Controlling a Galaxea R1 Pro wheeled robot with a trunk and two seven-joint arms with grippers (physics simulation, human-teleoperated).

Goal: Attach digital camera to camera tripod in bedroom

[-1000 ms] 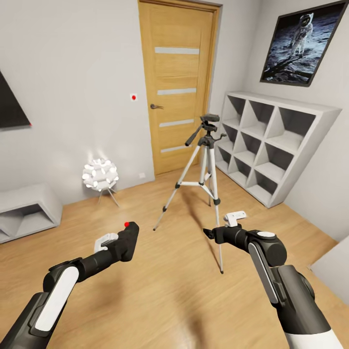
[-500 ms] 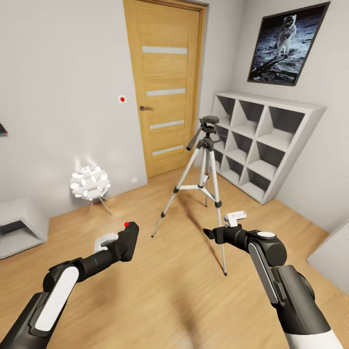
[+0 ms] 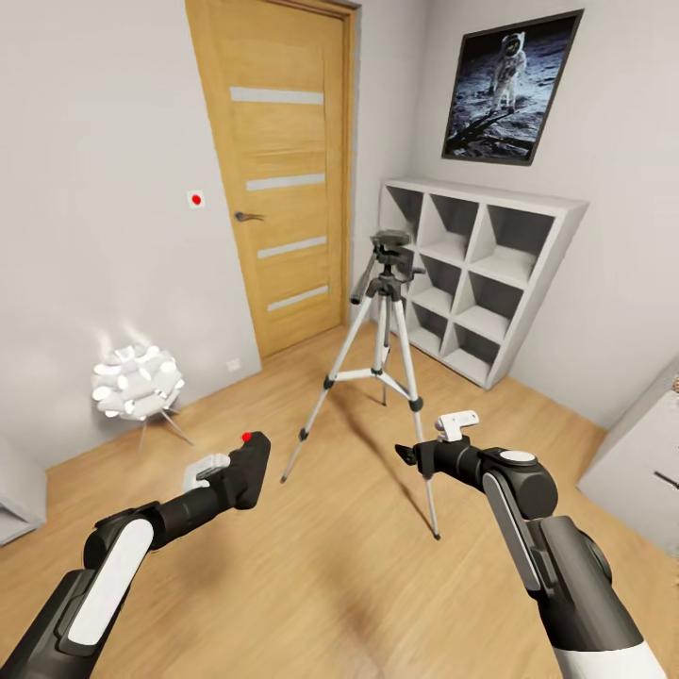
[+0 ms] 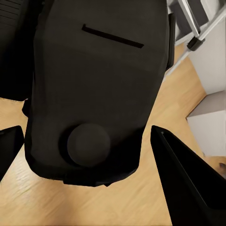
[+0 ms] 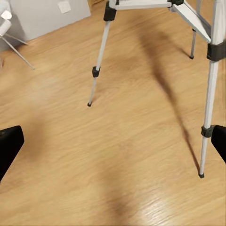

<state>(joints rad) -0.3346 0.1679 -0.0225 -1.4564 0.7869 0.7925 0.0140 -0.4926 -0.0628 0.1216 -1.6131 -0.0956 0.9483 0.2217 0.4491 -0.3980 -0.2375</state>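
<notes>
The digital camera point(image 3: 249, 464), a black box with a red button on top, is clamped in my left gripper point(image 3: 241, 477) low at the left. In the left wrist view its dark body point(image 4: 96, 89) sits between the two black fingers point(image 4: 186, 186). The camera tripod point(image 3: 381, 332) stands on the wood floor ahead, silver legs spread, black head point(image 3: 389, 243) bare on top, pan handle pointing left. My right gripper point(image 3: 406, 455) hovers open by the tripod's near leg point(image 5: 207, 106), nothing between its fingertips point(image 5: 10, 145).
A wooden door point(image 3: 273, 170) is shut in the back wall. White cube shelves point(image 3: 483, 275) stand behind the tripod, under an astronaut picture point(image 3: 509, 85). A white ball lamp point(image 3: 138, 382) sits at the left. Grey furniture point(image 3: 637, 457) juts in at the right.
The whole picture has shifted left and the room has drawn slightly nearer, so the camera has moved. Both arms keep the same pose, the left still holding the digital camera.
</notes>
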